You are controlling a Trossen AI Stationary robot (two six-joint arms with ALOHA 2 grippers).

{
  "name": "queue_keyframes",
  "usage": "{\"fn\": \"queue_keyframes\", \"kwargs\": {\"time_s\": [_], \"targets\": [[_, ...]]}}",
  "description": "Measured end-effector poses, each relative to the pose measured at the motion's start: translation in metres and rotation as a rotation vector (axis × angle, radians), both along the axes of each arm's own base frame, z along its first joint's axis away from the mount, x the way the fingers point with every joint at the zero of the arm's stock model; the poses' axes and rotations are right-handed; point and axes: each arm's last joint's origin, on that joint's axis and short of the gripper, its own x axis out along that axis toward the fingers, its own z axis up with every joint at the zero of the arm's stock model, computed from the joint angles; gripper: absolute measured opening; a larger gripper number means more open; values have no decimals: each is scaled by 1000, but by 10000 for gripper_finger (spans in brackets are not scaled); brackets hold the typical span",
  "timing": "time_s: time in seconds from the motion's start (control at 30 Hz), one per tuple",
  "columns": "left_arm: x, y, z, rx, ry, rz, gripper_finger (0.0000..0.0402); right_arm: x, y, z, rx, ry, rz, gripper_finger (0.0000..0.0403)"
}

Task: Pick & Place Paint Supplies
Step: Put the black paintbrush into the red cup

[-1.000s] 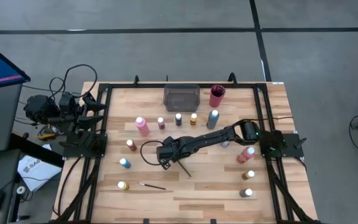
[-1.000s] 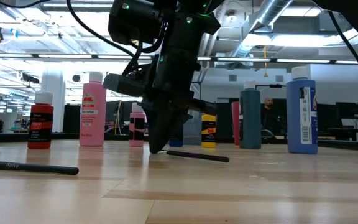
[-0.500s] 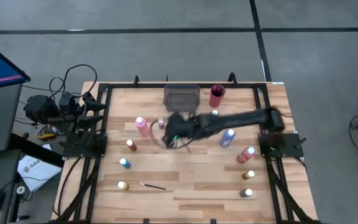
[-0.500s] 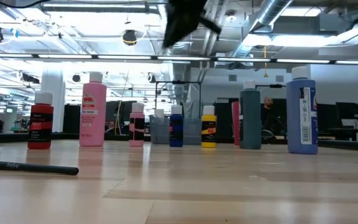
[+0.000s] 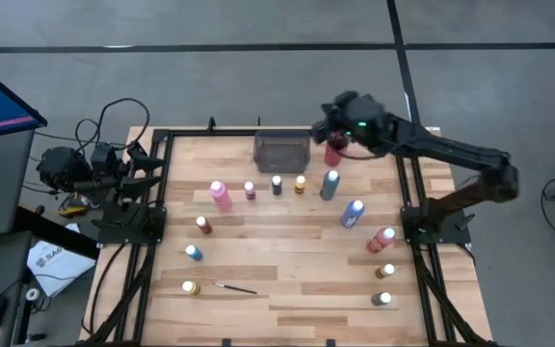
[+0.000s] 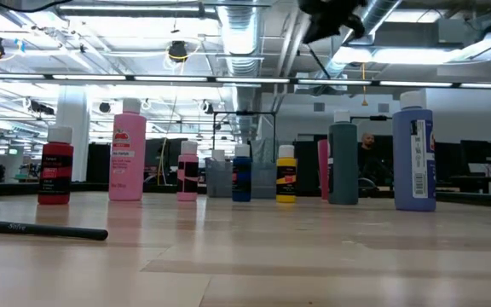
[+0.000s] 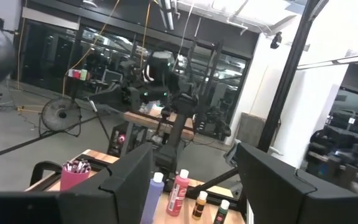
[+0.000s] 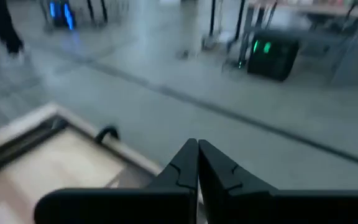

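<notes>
1. A thin brush (image 6: 318, 62) hangs from the pinched-shut right gripper (image 5: 340, 114), raised above the red cup (image 5: 335, 149).
2. Risk: lowered off-centre, the brush could catch the cup's rim (or tip it).
3. The left gripper (image 5: 147, 159), far from the cup, waits with fingers apart.

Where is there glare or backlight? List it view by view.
Low view: ceiling lights glare, backlighting the pink bottle; pale sheen on the table. Left wrist view: the bright wall washes out. High view: table evenly lit, no glare.
</notes>
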Motion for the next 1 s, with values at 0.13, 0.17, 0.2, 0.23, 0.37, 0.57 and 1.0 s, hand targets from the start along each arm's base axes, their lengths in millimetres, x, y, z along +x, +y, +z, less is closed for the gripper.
{"fn": "queue_keyframes", "kwargs": {"time_s": [0.13, 0.17, 0.2, 0.23, 0.37, 0.57, 1.0], "targets": [[0, 1, 0, -7, 4, 35, 225, -32, -15, -38, -70, -81, -71, 0], [0, 1, 0, -9, 6, 46, 225, -38, -18, -49, -74, -96, -87, 0], [0, 2, 0, -11, 7, 57, 225, -44, -21, -59, -76, -110, -93, 0], [0, 2, 0, -8, 9, 68, 225, -50, -24, -69, -79, -124, -105, 0], [0, 3, -1, 8, 18, 115, 225, -61, -31, -105, -87, -167, -117, 0], [-1, 4, -1, 2, 23, 150, 225, -71, -35, -138, -115, -214, -154, 0], [-1, 5, -1, -5, 27, 182, 225, -62, -35, -133, -164, -402, -70, 0]]}}
